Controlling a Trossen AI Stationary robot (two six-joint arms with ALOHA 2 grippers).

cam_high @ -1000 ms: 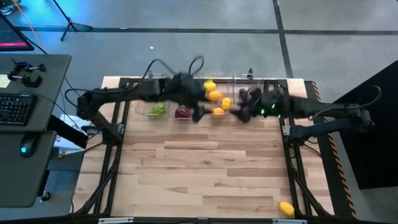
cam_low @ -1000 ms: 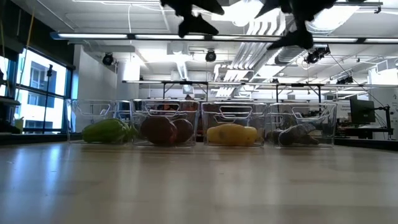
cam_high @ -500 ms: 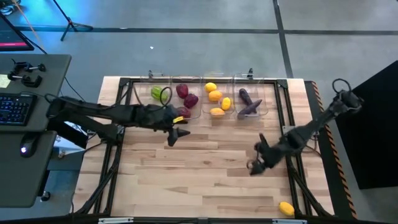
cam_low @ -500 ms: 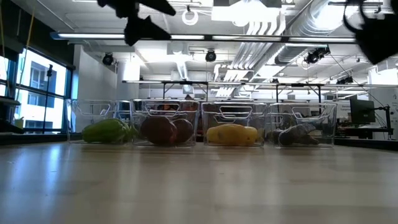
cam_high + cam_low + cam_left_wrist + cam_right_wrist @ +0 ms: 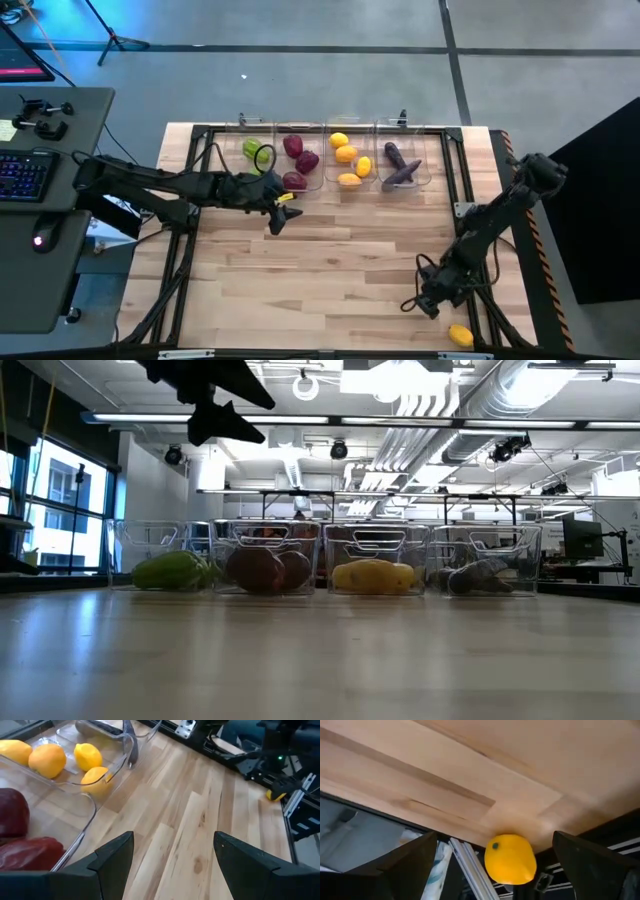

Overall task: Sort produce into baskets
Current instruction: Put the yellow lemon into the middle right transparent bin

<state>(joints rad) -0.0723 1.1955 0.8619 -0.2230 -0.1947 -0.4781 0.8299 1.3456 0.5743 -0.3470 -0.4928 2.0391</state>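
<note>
Stray lemon: light, rigid, smooth; grip across middle. Right hand: wide open, empty, just above.

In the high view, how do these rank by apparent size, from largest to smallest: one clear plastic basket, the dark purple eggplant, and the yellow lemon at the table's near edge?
1. Clear plastic basket, clearly largest.
2. Dark purple eggplant, long, lying inside that basket.
3. Yellow lemon, smallest, at the table's edge close to the right gripper.

Red produce cut by frame edge, eggplants blurred behind basket wall
</note>
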